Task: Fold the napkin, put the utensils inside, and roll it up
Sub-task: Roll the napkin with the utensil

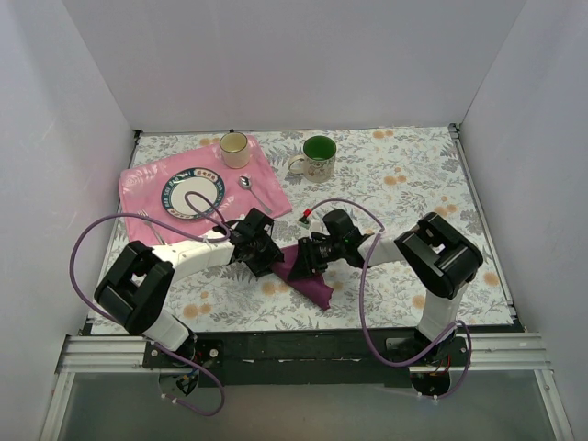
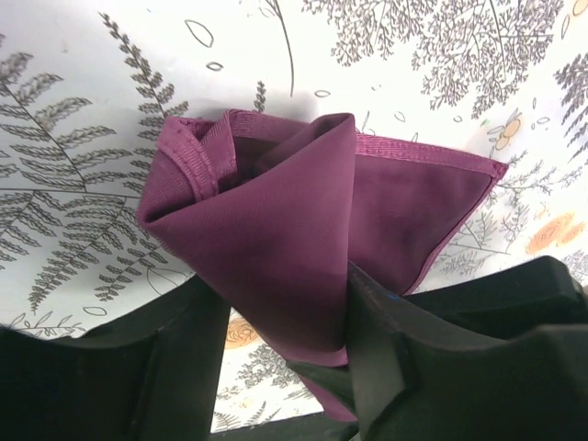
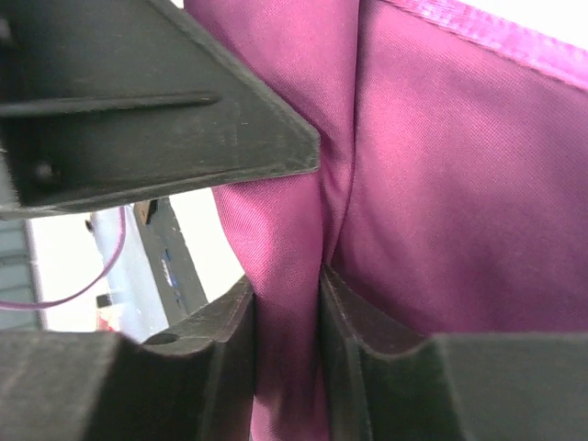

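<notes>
Top external view: we see the napkin (image 1: 315,285) bunched on the table (image 1: 413,184) near its front edge, between both arms; the left tool (image 2: 285,312) is still partly open around a thick fold, the hemmed edge free above it; the right tool (image 3: 287,312) pinches another fold tight; the spoon (image 1: 246,183) and pink mat (image 1: 142,188) lie well behind.

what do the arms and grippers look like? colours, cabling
Left arm and right arm: bulky black joint housings with white links between them. A thin purple cable loops loose off each arm. Left gripper and right gripper are black; their fingers are matte, flat and angular.
</notes>
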Action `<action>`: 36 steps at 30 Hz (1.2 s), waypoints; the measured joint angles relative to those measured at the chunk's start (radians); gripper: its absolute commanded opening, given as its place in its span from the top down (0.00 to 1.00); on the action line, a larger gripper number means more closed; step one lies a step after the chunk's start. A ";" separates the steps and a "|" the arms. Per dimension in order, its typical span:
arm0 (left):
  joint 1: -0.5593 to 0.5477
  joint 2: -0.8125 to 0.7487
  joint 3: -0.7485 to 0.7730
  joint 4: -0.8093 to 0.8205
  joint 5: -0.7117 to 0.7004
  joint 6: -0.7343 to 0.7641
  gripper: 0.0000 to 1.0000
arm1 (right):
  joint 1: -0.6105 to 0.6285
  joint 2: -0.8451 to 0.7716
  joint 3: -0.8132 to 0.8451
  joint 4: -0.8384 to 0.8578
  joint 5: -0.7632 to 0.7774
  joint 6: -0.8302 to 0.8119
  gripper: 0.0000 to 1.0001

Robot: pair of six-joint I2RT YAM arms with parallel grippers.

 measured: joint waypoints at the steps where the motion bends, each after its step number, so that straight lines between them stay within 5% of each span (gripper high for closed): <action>1: 0.000 0.000 -0.002 0.000 -0.003 0.000 0.56 | 0.002 -0.004 0.010 -0.024 0.003 -0.016 0.56; 10: 0.000 0.000 -0.010 0.011 -0.010 0.006 0.58 | 0.045 -0.132 0.121 -0.399 0.230 -0.223 0.28; 19: 0.000 0.003 -0.001 0.010 -0.010 0.032 0.65 | 0.159 -0.253 0.187 -0.675 0.547 -0.393 0.16; 27: 0.003 0.004 0.010 0.006 -0.002 0.043 0.66 | 0.369 -0.386 0.097 -0.595 0.842 -0.555 0.12; 36: 0.026 0.004 0.010 0.006 0.024 0.052 0.68 | 0.547 -0.223 0.076 -0.430 1.194 -0.717 0.15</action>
